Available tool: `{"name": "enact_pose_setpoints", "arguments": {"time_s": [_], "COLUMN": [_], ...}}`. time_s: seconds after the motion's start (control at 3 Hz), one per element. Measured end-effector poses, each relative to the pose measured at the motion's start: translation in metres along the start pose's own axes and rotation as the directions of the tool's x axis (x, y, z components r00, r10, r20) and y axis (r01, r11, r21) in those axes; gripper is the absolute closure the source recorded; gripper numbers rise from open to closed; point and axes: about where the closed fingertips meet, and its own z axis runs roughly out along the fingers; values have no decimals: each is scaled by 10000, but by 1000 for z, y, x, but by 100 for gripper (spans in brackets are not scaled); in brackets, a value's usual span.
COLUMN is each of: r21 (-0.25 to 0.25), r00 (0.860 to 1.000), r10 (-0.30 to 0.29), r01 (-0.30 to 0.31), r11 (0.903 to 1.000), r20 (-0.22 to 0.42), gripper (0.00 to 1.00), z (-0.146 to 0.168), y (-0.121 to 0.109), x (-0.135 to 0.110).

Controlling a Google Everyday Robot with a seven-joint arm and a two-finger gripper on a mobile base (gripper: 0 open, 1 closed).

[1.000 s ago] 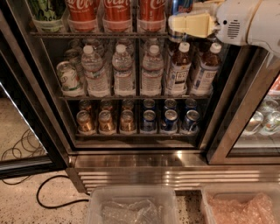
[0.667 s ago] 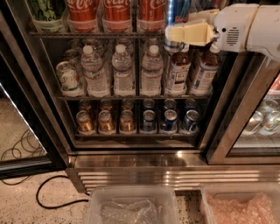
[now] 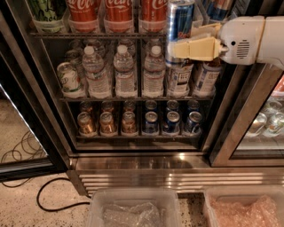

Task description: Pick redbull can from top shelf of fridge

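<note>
The redbull can (image 3: 179, 20), tall, slim, blue and silver, is held upright in front of the right part of the top shelf (image 3: 88, 34) of the fridge (image 3: 40, 111). Its lower part hangs in front of the shelf edge. My gripper (image 3: 182, 43) reaches in from the right on a white arm (image 3: 248, 40). Its cream fingers (image 3: 195, 48) are closed around the can's lower half, one in front and one behind. The can's top is cut off by the frame edge.
Red Coca-Cola cans (image 3: 119, 11) stand left of the redbull can. Water bottles (image 3: 125, 71) fill the rack below, short cans (image 3: 128, 122) the lowest rack. A second cooler (image 3: 266, 119) is at right. Two plastic bins (image 3: 133, 208) and a black cable (image 3: 49, 195) lie on the floor.
My gripper has moved down across the shelf's right end. The redbull can now sits between the fingers and shows lower, in front of the shelf edge.
</note>
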Motion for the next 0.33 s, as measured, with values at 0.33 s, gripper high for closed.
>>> {"name": "enact_pose_setpoints", "arguments": {"time_s": [0.33], "r21": [-474], "r00": [9996], "r10": [249], "r01": [-255], "r11": [9986], "r20": [-128], "gripper": [100], "z": [-9], "y": [19], "x": [8]}}
